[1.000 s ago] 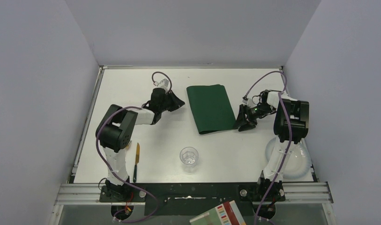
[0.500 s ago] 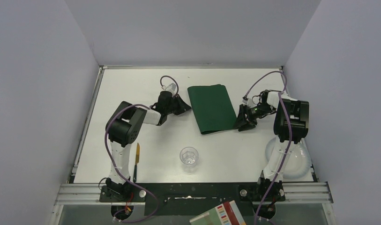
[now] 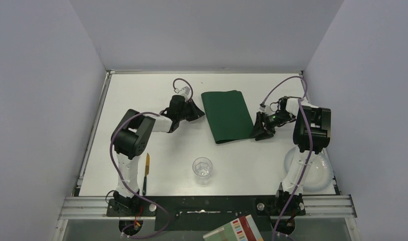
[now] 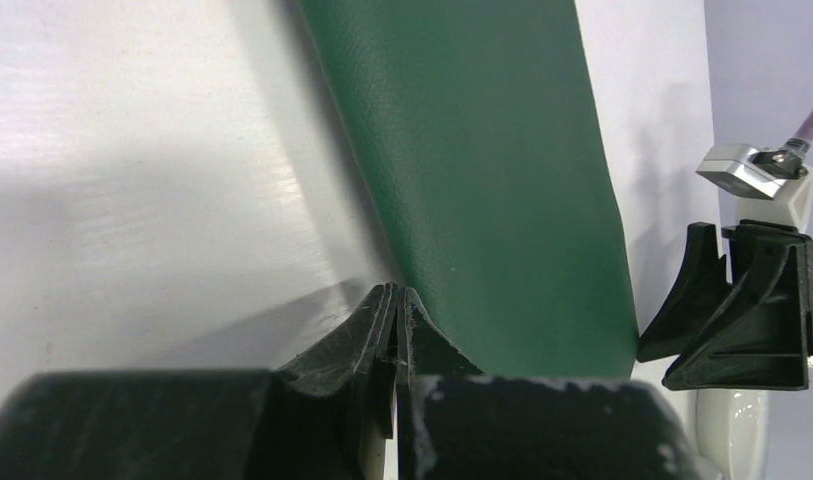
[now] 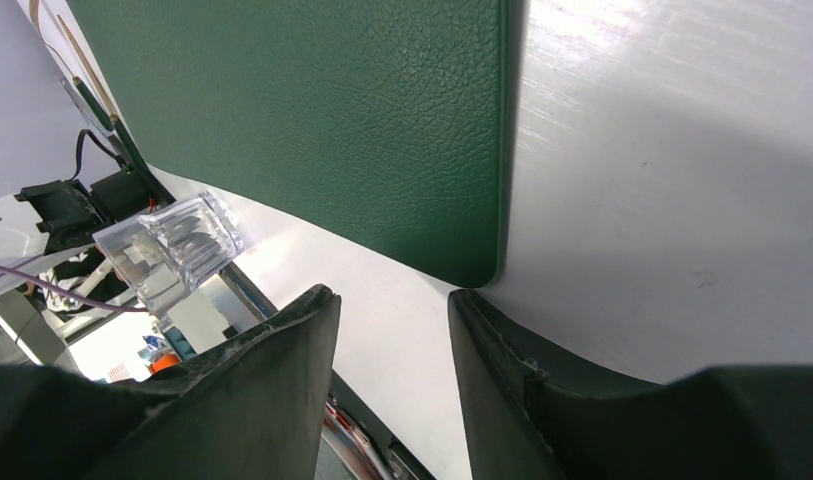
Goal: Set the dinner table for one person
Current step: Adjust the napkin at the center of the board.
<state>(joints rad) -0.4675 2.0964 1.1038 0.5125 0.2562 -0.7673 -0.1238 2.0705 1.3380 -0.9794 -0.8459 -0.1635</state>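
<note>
The white dinner table [image 3: 136, 95] carries a dark green placemat [image 3: 227, 116] at its middle back. My left gripper [image 3: 197, 113] is shut with nothing in it. Its tips [image 4: 395, 292] rest at the placemat's [image 4: 482, 180] left edge. My right gripper [image 3: 257, 131] stands open at the mat's near right corner. In the right wrist view the mat's corner [image 5: 477, 265] lies just beyond my right gripper [image 5: 394, 295], with bare table between the fingers. A clear glass [image 3: 202, 167] stands in the near middle. A knife [image 3: 146, 173] lies near left, and a clear plate [image 3: 317, 175] sits near right under the right arm.
Grey walls close in the table on three sides, and a metal rail [image 3: 81, 203] runs along its near edge. A book [image 3: 237, 231] lies below the rail. The right gripper [image 4: 742, 320] shows across the mat in the left wrist view, and the glass [image 5: 172, 250] shows in the right wrist view.
The left arm has swung right, bringing its shut gripper up to the placemat's left edge. The right gripper has stayed at the mat's corner.
</note>
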